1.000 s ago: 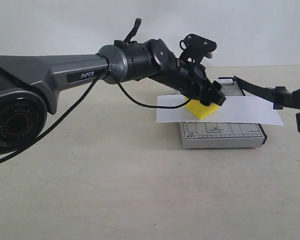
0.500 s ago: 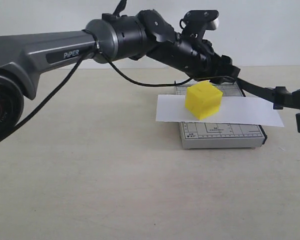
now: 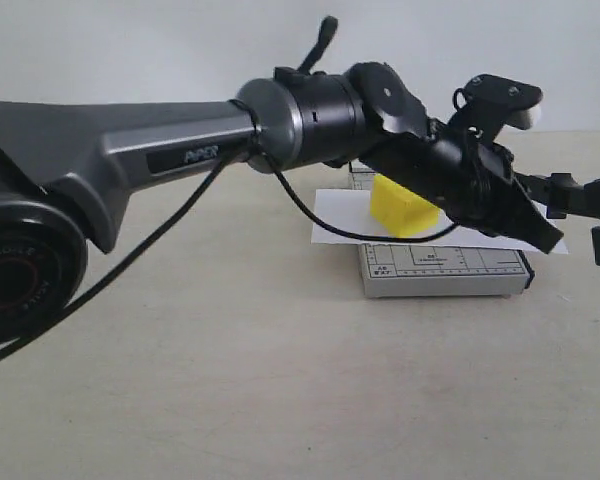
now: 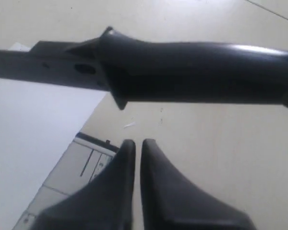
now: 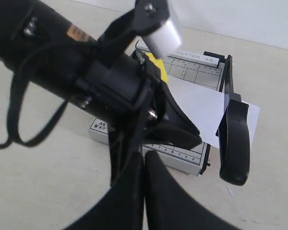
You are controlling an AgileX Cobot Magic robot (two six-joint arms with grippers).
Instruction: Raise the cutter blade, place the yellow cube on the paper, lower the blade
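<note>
Left hand (image 4: 135, 143), closed and empty, hangs just beside the raised cutter blade (image 4: 192, 72), whose long handle runs crosswise past its fingertips.

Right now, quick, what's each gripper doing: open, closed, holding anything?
Left gripper: closed, holding nothing; the cutter blade is just ahead of it, not gripped.
Right gripper: closed, holding nothing.
</note>
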